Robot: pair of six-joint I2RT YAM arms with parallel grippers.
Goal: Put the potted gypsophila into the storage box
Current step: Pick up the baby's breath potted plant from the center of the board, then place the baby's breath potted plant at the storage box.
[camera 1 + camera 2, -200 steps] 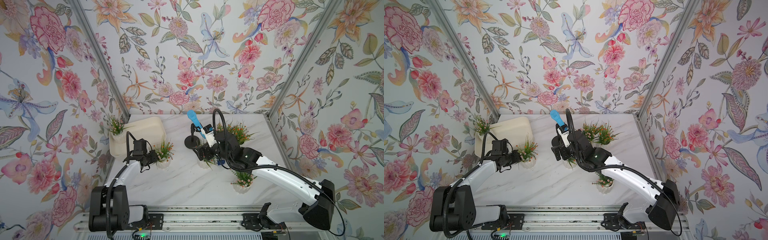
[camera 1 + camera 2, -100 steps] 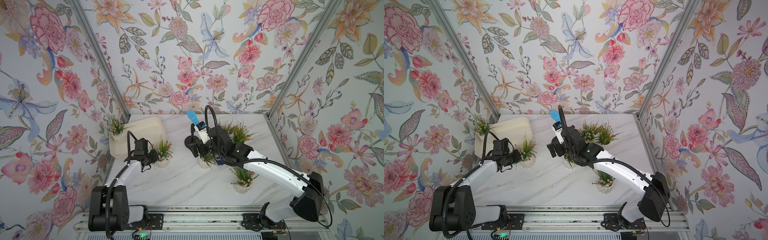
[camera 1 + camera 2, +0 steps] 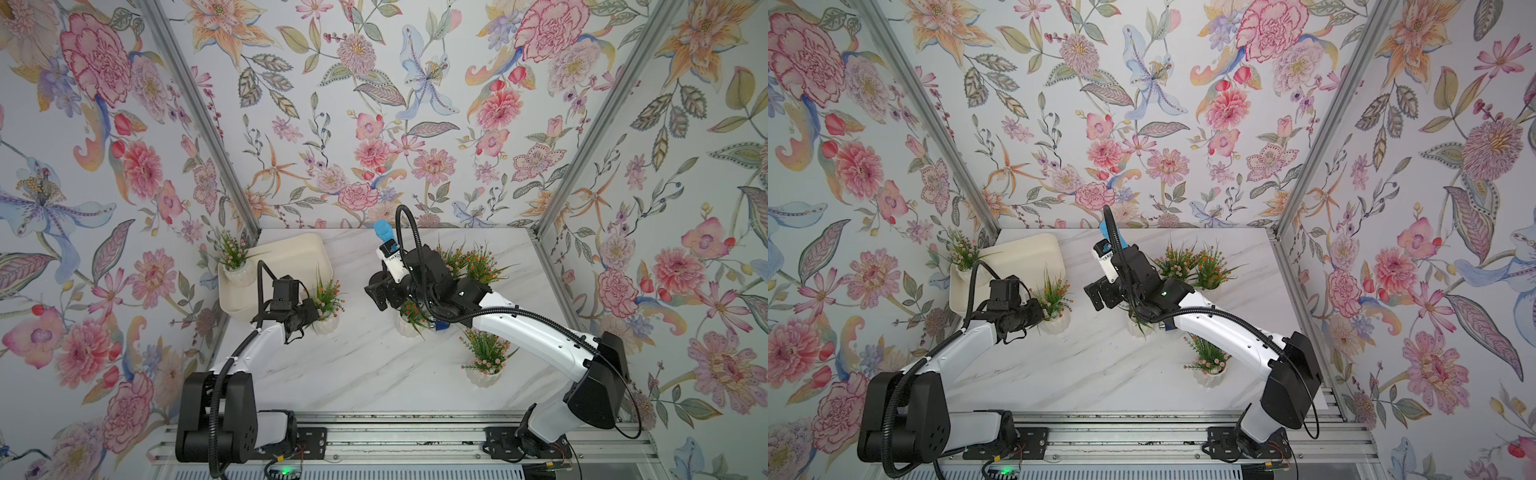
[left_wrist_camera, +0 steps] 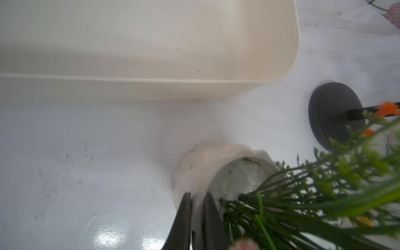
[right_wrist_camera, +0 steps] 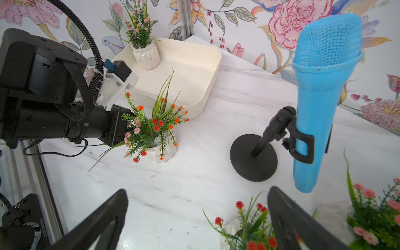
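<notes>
One pot in, five out: your storage box (image 3: 291,259) holds a single potted gypsophila (image 3: 237,270) in its corner.
Since a second ago your left gripper (image 4: 197,195) has clamped the rim of the orange-flowered pot (image 4: 201,164) just beside the box; your right gripper (image 5: 198,190) stands wide, empty.

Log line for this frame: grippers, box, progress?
left gripper: shut on orange pot rim | right gripper: open, empty | box: one pink pot inside | orange pot: on table

Stereo head looks steeply down on my whole tabletop (image 3: 353,374); wrist cameras sit close, both catching the storage box (image 4: 151,88).
</notes>
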